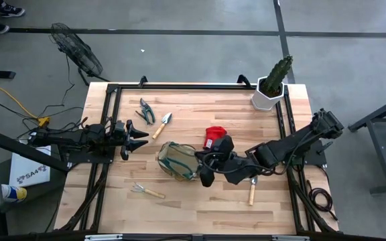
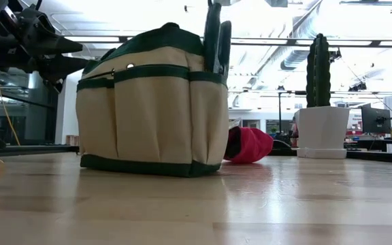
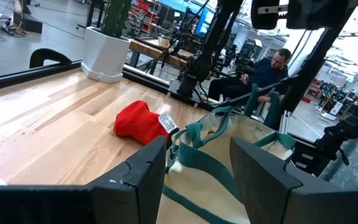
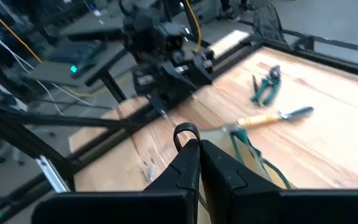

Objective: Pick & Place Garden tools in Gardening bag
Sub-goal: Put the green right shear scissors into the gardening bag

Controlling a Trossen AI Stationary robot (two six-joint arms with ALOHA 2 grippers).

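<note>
Handle strap stands upright on bag (image 2: 152, 102), held by right fingers (image 4: 194, 163).

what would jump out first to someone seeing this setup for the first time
The tan fabric gardening bag with green trim sits mid-table, with the right gripper shut at its right edge. A red glove-like piece lies just behind the bag. A tall green cactus in a white pot marks the far right corner, while the left gripper waits open at the left.

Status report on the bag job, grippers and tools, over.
Right gripper shut, at the gardening bag. Left gripper open, waiting beside the bag. Shears, trowels, rake, red glove all on table. Nothing blocking.
</note>
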